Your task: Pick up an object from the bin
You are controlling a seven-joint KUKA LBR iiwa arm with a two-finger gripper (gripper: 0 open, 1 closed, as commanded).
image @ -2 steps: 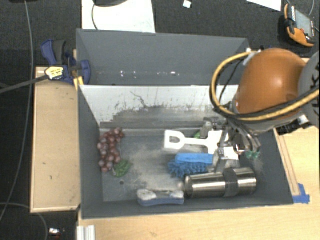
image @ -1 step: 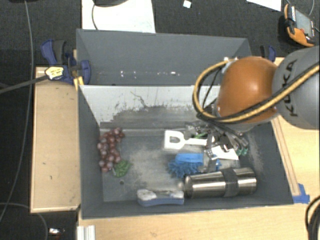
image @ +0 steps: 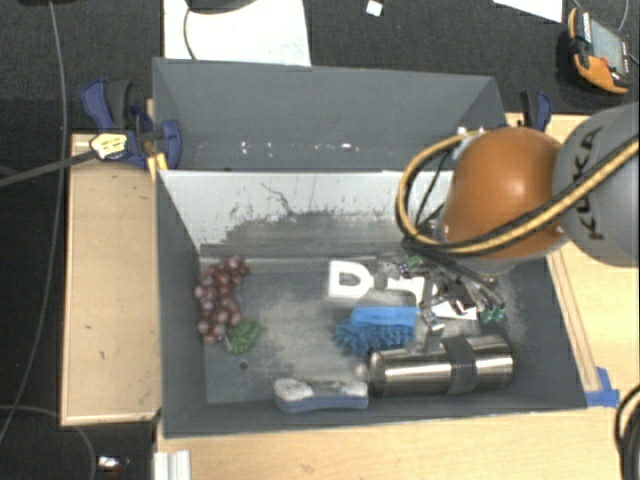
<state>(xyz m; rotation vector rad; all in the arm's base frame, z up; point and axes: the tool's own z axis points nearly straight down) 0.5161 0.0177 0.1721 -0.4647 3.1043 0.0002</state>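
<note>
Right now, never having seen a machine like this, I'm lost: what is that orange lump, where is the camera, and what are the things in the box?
One camera looks down from above into a grey metal bin. The orange lump is a cover on a robot arm, which reaches in from the right. At its end sits its pincer, low over the bin's right part, close above a blue brush and a metal cylinder with a black band. A white block lies left of it. On the left are dark red grapes and a green leaf; along the front lies a flat grey-blue thing. Whether the pincer holds anything, I cannot tell.
</note>
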